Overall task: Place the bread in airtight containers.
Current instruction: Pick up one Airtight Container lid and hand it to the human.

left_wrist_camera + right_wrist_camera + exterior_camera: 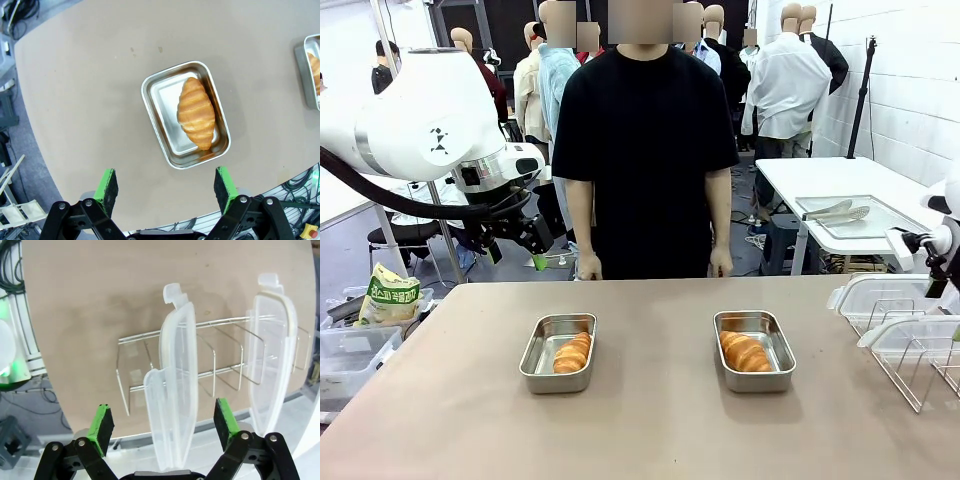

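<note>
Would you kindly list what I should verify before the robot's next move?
1. Left roll inside left tin: ok.
2. Right roll inside right tin: ok.
3. Tins closed: not ok; nearer lid and farther lid stand in the wire rack.
4. Right end effector open, lined up with the nearer lid: ok.
5. Left end effector open above the left tin: ok.
6. Person's hands at the table's far edge, away from the tins: ok.
</note>
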`<state>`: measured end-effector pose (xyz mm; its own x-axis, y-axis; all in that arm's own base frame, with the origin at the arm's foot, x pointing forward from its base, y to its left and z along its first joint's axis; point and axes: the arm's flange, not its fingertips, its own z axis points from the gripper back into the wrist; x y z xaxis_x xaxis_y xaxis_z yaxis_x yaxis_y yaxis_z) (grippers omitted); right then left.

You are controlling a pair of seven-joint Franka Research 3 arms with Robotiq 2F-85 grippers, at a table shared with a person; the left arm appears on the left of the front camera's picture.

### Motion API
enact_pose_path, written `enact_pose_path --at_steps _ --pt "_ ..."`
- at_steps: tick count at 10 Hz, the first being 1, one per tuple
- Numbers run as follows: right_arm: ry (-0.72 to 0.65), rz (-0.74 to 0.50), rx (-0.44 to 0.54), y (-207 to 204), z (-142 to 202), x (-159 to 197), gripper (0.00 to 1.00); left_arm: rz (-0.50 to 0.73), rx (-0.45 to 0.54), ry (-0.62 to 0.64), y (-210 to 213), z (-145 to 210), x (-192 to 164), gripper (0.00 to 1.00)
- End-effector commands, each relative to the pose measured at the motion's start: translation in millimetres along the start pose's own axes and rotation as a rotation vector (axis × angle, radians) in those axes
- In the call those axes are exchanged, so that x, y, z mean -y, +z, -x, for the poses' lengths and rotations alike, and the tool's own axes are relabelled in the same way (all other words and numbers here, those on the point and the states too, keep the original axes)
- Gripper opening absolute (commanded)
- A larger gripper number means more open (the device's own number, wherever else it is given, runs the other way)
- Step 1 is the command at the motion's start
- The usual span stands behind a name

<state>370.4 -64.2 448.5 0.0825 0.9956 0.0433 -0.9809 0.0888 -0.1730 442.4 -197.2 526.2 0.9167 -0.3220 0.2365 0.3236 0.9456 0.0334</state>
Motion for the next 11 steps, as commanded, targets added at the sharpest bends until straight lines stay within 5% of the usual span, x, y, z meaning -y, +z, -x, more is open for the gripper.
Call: enact_pose_path --at_steps 1,6,7,11 --pt "0.058 -0.005 0.022 -20.9 8.7 8.3 1.0 -0.023 -0.003 0.016 1.1 -0.4 -0.3 1.0" --pt "0.055 -0.027 0.032 -40.8 16.6 18.0 1.0 -0.023 -0.003 0.016 1.1 -0.4 -0.3 1.0" --pt "0.048 -0.022 0.027 -41.1 17.0 18.5 0.94 -0.023 -0.003 0.016 1.1 -0.4 -0.3 1.0" --pt "0.052 -0.026 0.023 -45.9 17.1 20.1 0.16 -0.023 -0.003 0.016 1.1 -0.4 -0.3 1.0"
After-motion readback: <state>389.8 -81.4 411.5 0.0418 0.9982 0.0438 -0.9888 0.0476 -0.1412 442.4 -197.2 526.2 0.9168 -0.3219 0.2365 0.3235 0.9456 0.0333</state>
